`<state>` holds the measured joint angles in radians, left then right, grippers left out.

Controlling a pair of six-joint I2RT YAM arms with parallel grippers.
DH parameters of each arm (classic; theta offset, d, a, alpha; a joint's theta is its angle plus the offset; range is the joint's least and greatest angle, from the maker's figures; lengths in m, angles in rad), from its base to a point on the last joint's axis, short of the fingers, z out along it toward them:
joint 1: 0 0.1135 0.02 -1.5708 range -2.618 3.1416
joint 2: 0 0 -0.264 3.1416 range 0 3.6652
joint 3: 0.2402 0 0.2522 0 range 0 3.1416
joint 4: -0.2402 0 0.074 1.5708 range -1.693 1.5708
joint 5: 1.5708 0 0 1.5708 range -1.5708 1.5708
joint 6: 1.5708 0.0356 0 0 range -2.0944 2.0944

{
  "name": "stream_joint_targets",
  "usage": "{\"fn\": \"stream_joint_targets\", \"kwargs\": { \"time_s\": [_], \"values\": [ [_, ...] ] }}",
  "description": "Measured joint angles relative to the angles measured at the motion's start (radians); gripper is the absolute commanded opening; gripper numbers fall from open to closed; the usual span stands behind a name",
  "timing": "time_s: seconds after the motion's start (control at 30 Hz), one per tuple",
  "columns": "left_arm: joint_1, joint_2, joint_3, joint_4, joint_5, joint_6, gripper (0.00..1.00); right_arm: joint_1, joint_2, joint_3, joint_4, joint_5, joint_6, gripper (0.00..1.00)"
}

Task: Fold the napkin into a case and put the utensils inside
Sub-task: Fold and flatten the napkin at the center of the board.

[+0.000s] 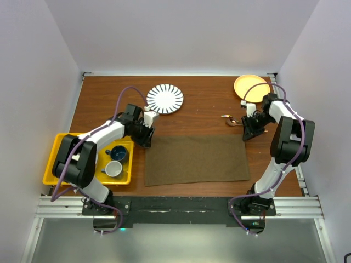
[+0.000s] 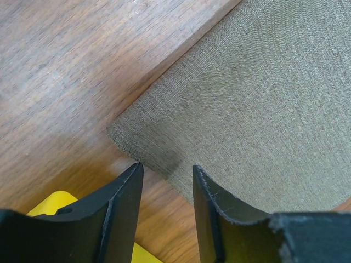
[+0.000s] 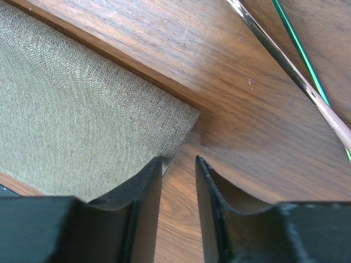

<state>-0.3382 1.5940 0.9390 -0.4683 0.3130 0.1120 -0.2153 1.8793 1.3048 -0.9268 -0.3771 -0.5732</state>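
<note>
Napkin [image 1: 196, 159] flat on table [image 1: 208, 107]; utensils [image 1: 230, 119] just beyond its far right corner. Your left gripper [image 2: 166, 169] is at its far left corner, right gripper [image 3: 179, 160] at its far right, fingers apart, nothing pinched.

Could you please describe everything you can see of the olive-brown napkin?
The dark olive-brown woven cloth napkin lies spread flat, a wide rectangle on the wooden table. The left gripper, jaws apart, straddles its edge by the far left corner. The right gripper, also apart, sits at its far right corner. Nothing lies on it.
</note>
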Motion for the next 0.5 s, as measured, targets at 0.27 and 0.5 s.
{"fn": "stream_joint_targets", "kwargs": {
  "time_s": [0.27,0.5],
  "values": [
    [-0.019,0.001,0.0,0.012,-0.014,-0.024,0.27,0.0,0.028,0.0,0.0,-0.007,0.006,0.16],
    [-0.019,0.001,0.0,0.013,-0.041,-0.031,0.34,0.0,0.034,0.0,-0.002,-0.008,0.007,0.38]
  ]
}}
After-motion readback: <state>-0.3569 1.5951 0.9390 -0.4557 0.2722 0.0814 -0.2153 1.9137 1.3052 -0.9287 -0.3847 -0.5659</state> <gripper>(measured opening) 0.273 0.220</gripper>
